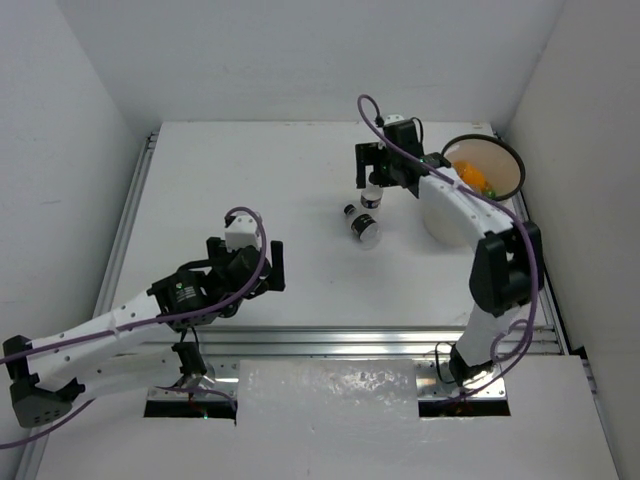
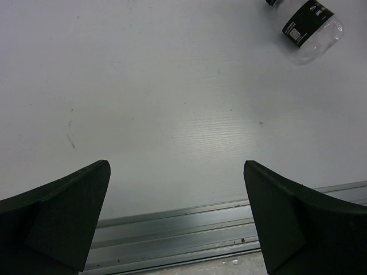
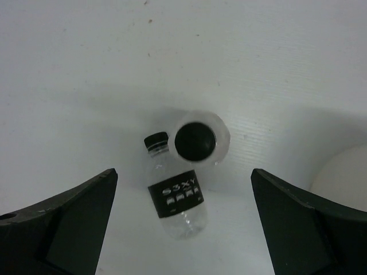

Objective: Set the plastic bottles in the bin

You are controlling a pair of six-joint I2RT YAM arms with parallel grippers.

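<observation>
Two clear plastic bottles with black caps and dark labels are on the white table. One stands upright (image 1: 372, 198), seen cap-on from above in the right wrist view (image 3: 195, 140). The other lies on its side (image 1: 362, 228) just beside it (image 3: 175, 197), and shows in the left wrist view (image 2: 309, 26). My right gripper (image 1: 372, 172) hangs open above the pair (image 3: 183, 172), holding nothing. The cream-white bin (image 1: 500, 150) stands at the back right with orange bottles (image 1: 472, 175) and a bit of green inside. My left gripper (image 1: 262, 265) is open and empty near the front (image 2: 176, 166).
A metal rail (image 1: 350, 340) runs along the table's front edge, right under the left gripper (image 2: 172, 235). Another rail (image 1: 128, 220) runs along the left side. White walls close in the back and both sides. The bin's wall (image 3: 344, 172) shows at the right of the right wrist view.
</observation>
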